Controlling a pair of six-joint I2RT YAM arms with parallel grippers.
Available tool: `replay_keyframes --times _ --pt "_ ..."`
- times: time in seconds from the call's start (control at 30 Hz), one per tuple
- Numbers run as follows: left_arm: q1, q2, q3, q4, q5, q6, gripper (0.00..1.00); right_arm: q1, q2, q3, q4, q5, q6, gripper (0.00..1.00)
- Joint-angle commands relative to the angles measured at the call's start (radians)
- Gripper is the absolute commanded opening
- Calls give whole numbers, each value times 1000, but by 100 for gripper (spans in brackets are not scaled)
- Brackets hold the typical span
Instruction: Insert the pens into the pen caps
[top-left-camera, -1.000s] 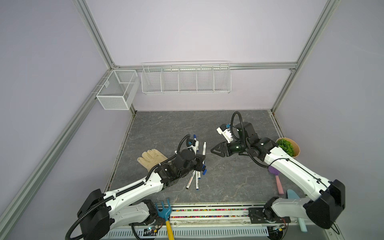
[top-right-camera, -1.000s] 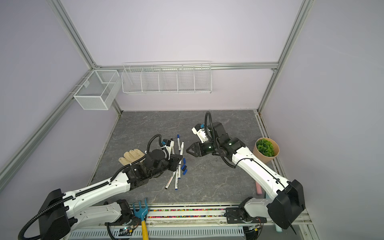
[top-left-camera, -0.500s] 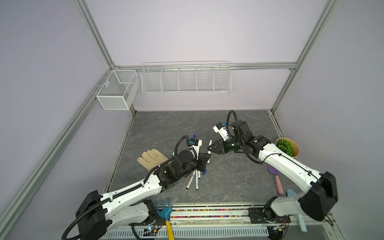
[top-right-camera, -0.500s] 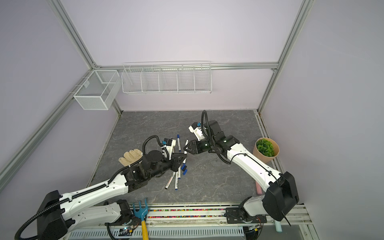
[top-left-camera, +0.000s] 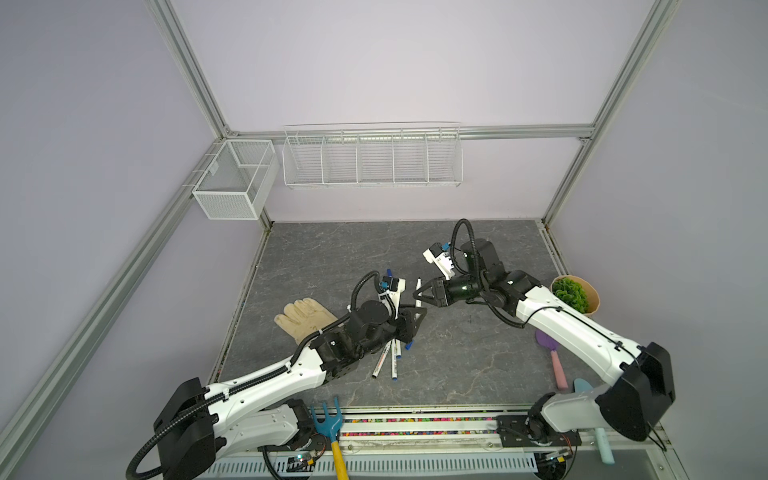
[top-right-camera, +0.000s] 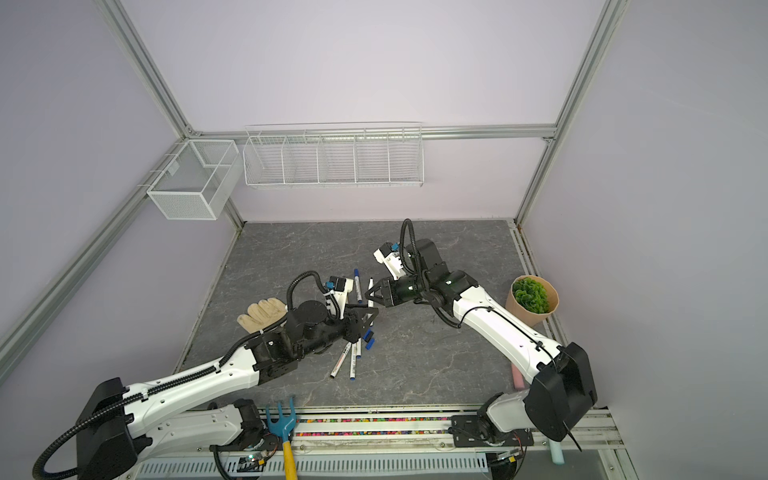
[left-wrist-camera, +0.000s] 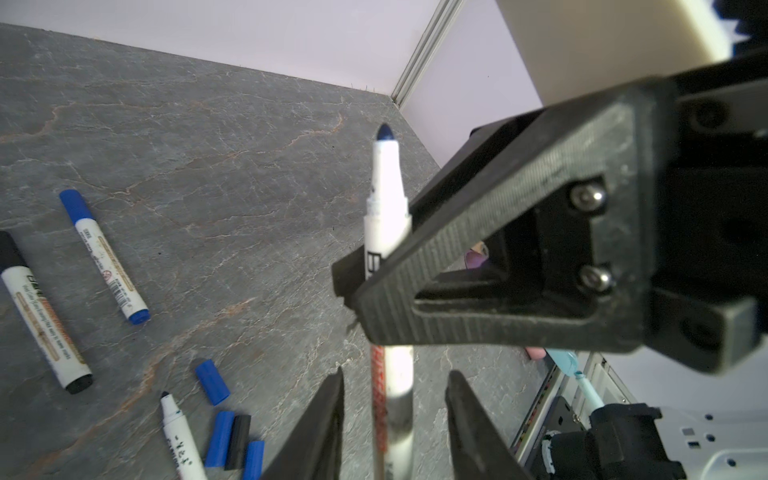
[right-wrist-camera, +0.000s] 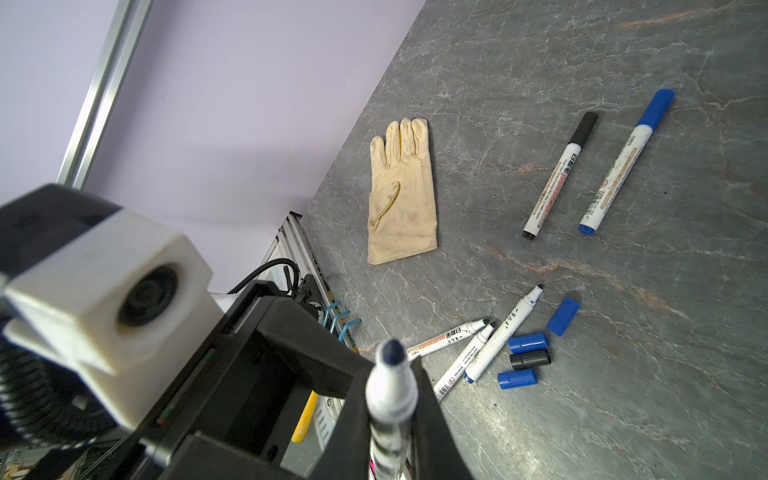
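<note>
My grey stone tabletop (top-left-camera: 457, 374) carries a cream glove (right-wrist-camera: 401, 195), lying flat. Near the glove lie two capped pens (right-wrist-camera: 558, 176) side by side; farther from it, three uncapped pens (right-wrist-camera: 503, 332) with four loose pen caps (right-wrist-camera: 528, 343) just beside them; well apart stands a plant pot (top-left-camera: 575, 295)

Free room: the upper band of the tabletop (top-left-camera: 374, 249) and its lower right stretch. Obstructions: glove (top-left-camera: 305, 316) at centre left, plant pot (top-left-camera: 575, 293) at the right edge, and loose pens (top-left-camera: 388, 359) and pen caps (top-right-camera: 368, 341) at centre. Just above these, mid-frame, are the left gripper (top-left-camera: 417, 314) and the right gripper (top-left-camera: 419, 297) with its held pen (top-left-camera: 418, 286).
</note>
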Motion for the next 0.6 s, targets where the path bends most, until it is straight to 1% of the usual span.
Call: replay_keyframes --times 0.0,0.17,0.43,0.57 --pt "-3 21 30 19 -9 8 36 -7 -25 -13 22 -32 5 11" --pt "-3 28 45 24 7 28 27 -7 -21 -15 22 -33 6 10" --pt "0 39 74 24 11 51 24 -7 -16 -17 16 -34 3 10" --pt "1 65 76 24 29 41 19 -7 -17 -17 19 -40 3 10"
